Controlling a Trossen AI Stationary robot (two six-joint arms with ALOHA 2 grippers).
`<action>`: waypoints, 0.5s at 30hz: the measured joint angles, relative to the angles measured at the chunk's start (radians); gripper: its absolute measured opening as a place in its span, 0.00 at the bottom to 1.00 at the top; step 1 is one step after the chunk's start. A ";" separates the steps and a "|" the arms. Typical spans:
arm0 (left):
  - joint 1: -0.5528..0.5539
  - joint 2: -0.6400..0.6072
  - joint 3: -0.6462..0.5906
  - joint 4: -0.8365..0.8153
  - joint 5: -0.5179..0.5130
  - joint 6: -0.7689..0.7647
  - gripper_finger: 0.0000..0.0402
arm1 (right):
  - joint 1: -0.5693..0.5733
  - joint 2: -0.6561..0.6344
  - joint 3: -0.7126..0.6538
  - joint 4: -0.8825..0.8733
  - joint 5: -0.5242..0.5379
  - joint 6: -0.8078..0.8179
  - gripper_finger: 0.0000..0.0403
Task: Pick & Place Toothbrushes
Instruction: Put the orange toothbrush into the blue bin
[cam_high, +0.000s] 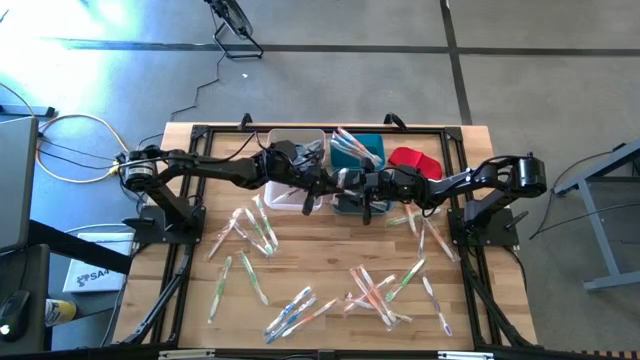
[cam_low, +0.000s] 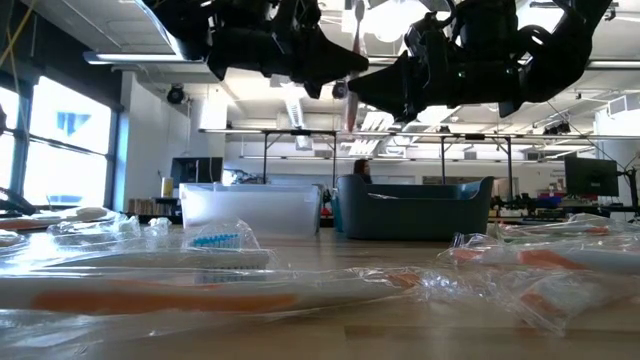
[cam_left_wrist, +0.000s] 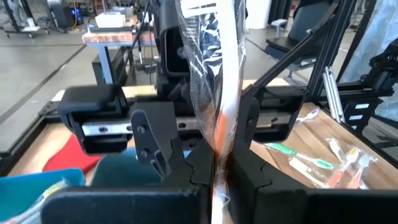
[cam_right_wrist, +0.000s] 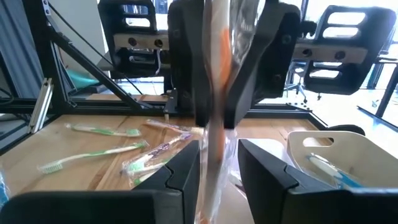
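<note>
Only one piece of writing shows, and only in part: in the high view, a white box (cam_high: 88, 276) lies on the floor beside the table's left edge, and it carries dark letters which begin with "SA"; the remaining letters are hidden by the frame of the left arm, so the whole word cannot be read; the wrappers of the toothbrushes (cam_high: 300, 312) on the table carry no print that can be made out; the wrapper in the left wrist view has some dark lines near its top, but no letters can be told there.
</note>
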 joint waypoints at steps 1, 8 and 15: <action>-0.003 0.008 0.000 0.016 0.001 0.000 0.05 | 0.000 0.000 0.000 0.000 0.000 0.000 0.25; -0.012 0.042 0.001 0.034 -0.002 -0.008 0.05 | 0.000 0.000 0.000 0.000 0.000 0.000 0.25; -0.011 0.041 0.000 0.041 -0.018 -0.003 0.05 | 0.000 0.000 -0.001 -0.006 0.002 -0.002 0.18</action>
